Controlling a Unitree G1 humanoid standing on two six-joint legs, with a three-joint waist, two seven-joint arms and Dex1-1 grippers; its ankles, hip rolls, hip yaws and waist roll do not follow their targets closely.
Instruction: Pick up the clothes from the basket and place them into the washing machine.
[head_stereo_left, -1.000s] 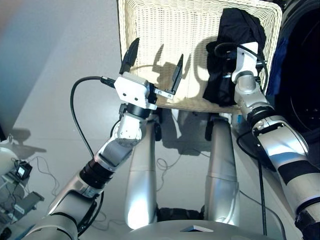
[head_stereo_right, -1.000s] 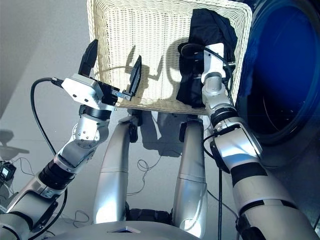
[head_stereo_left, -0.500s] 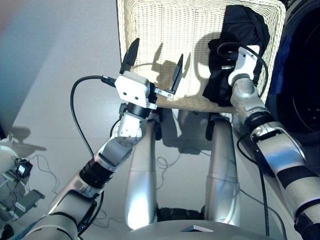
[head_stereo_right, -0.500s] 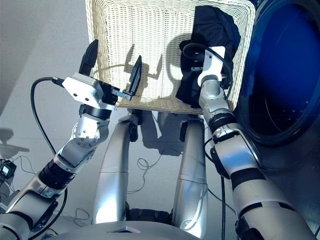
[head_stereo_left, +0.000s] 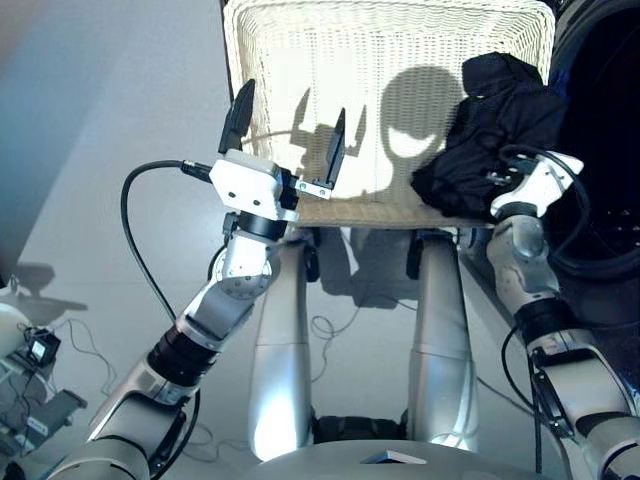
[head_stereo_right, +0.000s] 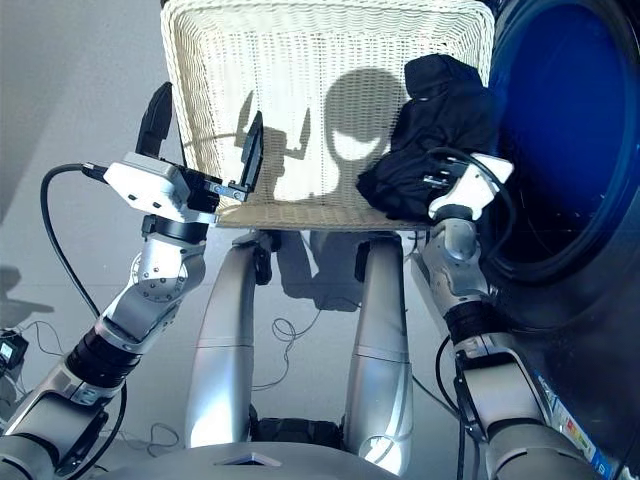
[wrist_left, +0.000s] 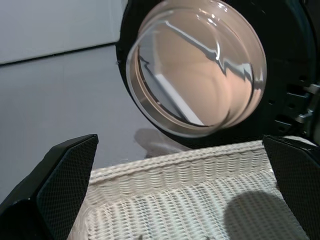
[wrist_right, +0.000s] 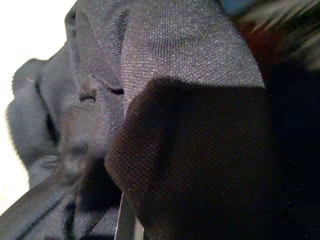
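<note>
Black fabric, the one garment in sight, is bunched over the right near corner of the basket, against the right rim and spilling over the near edge. The right pincer is buried in it, white wrist block at the cloth's lower edge; from the head views I cannot tell how its fingers stand. The right wrist view adds only dark weave pressed close (filling most of the picture), fingers hidden.

Cream wicker lies bare across the middle and left of the basket. The left pincer hovers over the near left rim, fingers spread wide, holding nothing. Its wrist view shows what the head views crop: the round glass door swung open beyond the basket's far rim. The washing machine stands just right of the basket, blue inside its porthole.
</note>
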